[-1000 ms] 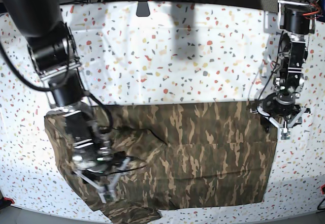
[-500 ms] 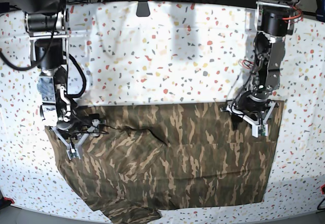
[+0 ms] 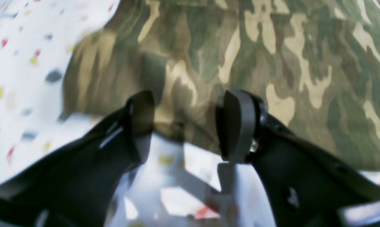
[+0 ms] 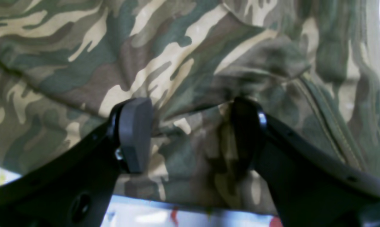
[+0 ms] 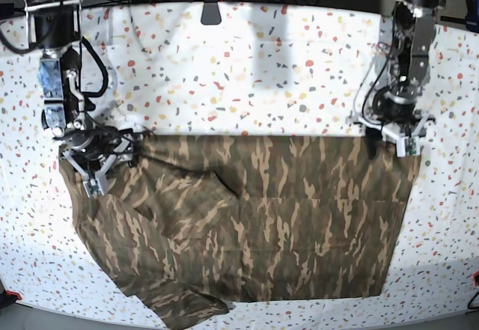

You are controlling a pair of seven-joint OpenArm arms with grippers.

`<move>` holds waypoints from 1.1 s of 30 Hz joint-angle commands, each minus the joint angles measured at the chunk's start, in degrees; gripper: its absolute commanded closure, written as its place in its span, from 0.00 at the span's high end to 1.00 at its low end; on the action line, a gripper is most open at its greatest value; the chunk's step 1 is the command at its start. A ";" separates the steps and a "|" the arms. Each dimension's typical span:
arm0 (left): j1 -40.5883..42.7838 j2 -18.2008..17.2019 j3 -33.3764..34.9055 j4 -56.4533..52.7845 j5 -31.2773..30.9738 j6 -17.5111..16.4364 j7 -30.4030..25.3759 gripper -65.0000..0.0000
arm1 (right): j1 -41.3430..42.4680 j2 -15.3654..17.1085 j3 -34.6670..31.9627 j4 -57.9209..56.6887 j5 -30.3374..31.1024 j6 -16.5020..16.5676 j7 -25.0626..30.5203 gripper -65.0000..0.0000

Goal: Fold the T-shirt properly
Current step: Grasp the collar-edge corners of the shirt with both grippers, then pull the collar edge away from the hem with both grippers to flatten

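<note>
Speckled white tabletop (image 5: 247,68) fills my base view; the T-shirt (image 5: 254,218) lies spread across its near half. On the left wrist camera, my left gripper (image 3: 190,126) hangs spread over the shirt's edge. On the right wrist camera, my right gripper (image 4: 193,132) stands wide apart over rumpled cloth, holding nothing.

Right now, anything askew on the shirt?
Yes. The camouflage cloth T-shirt lies flat on the base view's right, but its left part is rumpled: a raised diagonal crease near the top edge and a sleeve flap sticking out at the bottom-left corner.
</note>
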 commanded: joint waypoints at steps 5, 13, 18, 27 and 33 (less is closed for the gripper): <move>4.68 -1.33 0.04 8.17 0.09 0.83 13.68 0.53 | -2.54 1.55 0.04 3.78 -1.92 -0.33 -5.35 0.61; 6.99 -1.49 0.04 10.75 0.17 1.38 19.74 0.53 | -8.28 1.57 0.09 4.66 -1.03 -0.33 -5.57 0.61; 11.76 -1.51 0.02 10.75 4.52 4.63 17.62 0.53 | -13.25 1.55 0.11 8.33 -1.16 -0.42 -5.16 0.61; 19.78 -1.79 -1.68 13.99 6.62 5.40 16.55 0.53 | -21.07 1.55 0.15 16.79 -1.20 -1.77 -6.21 0.61; 21.07 -1.81 -5.84 23.65 6.60 5.35 13.38 0.53 | -21.88 1.53 0.20 17.62 -2.49 -5.07 -5.14 0.61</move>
